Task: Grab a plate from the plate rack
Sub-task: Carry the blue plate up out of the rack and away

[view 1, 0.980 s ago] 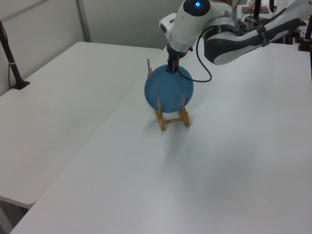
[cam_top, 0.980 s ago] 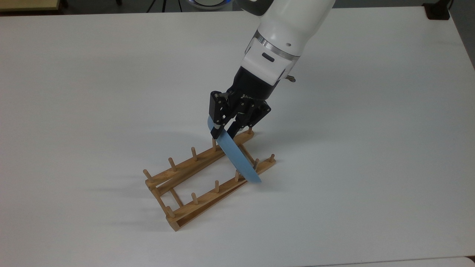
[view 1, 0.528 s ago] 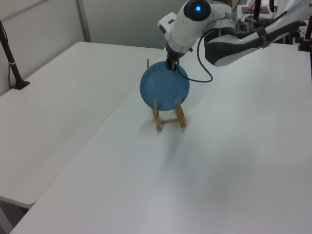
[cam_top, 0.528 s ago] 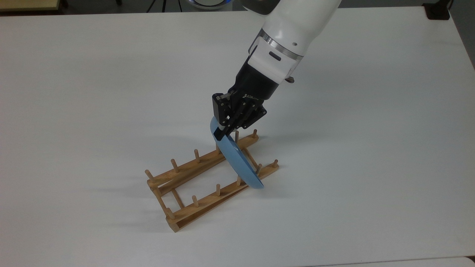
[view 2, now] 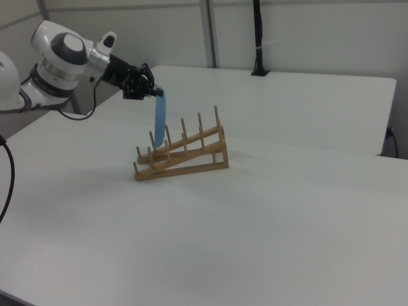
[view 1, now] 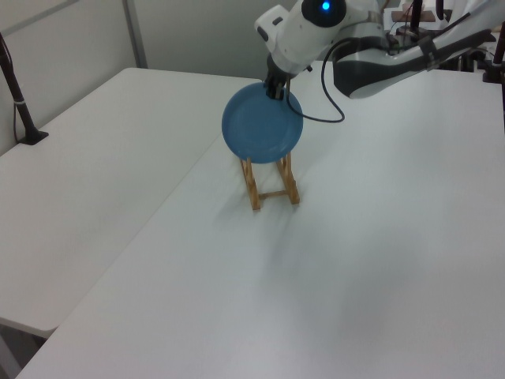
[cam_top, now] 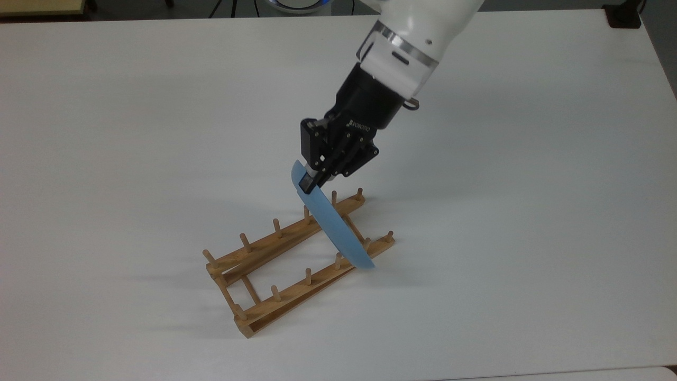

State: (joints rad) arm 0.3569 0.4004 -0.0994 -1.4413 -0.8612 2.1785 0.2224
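Jaws are squeezed tight on the top edge of the plate [cam_top: 330,222], so the gripper [cam_top: 311,181] has a firm hold of it. In the left view the plate [view 1: 261,124] looks like a big round blue disc hanging from the gripper [view 1: 274,92].

A moment ago the plate sat low between the pegs of the plate rack [cam_top: 296,262]. Now it is higher. In the left view its bottom edge is up near the tops of the pegs, and the rack's legs show bare below it. In the right view the plate [view 2: 160,121] hangs almost straight up and down, with its lower end close to the pegs at the low end of the plate rack [view 2: 182,156]. I cannot tell if it is fully out of the slot yet.

The rack moves a little too. In the top view it slides a bit toward the top view's bottom. In the right view one end of it sits higher than the other. I think the plate may be rubbing on a peg as it goes up.

So the pick is more than halfway done, I think. The plate needs to go up a little more to be free.

Counting now: one plate, one rack, one arm with one gripper. The rack has two long rails. In the top view I count six pegs on each rail. All of it sits on one white table [cam_top: 132,132].
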